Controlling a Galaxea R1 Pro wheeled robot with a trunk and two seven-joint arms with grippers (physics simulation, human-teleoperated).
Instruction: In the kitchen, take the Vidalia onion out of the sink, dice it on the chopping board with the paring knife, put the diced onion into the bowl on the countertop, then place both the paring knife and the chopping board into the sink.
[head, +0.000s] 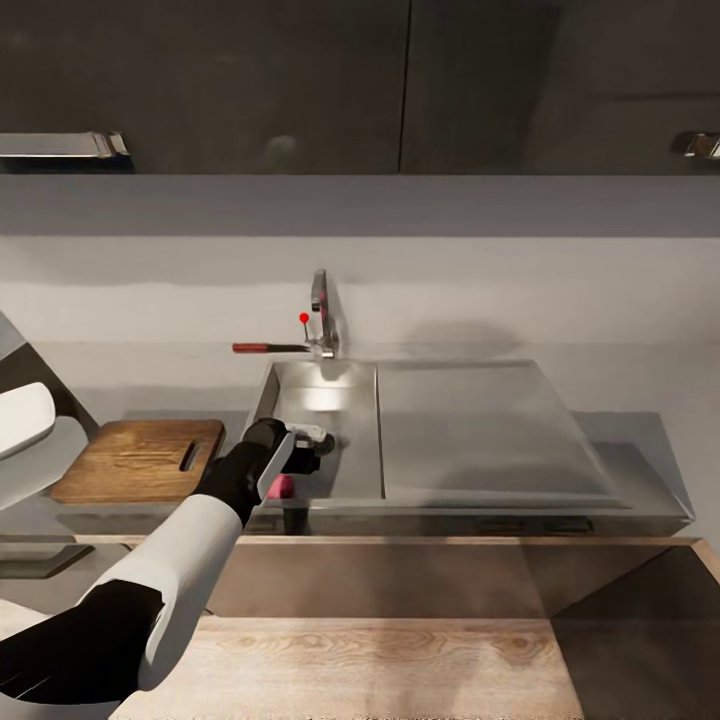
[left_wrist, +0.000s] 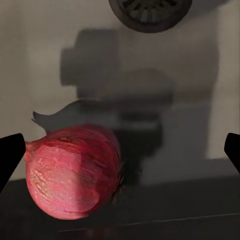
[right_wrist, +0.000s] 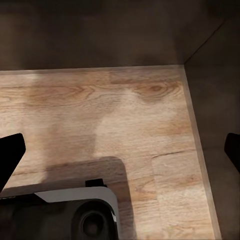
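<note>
Light grey countertop (head: 640, 440) bearing 1 wooden chopping board (head: 140, 461) left of the inset steel sink (head: 480, 430).

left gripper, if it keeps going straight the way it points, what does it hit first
Most likely the sink floor. The Vidalia onion sits off-centre, close to one of the open left gripper fingers, which might clip it first; depth is unclear.

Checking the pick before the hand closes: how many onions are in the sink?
1. The onion lies on the sink floor near the front wall, between the open left hand's fingers. Others may be hidden.
</note>
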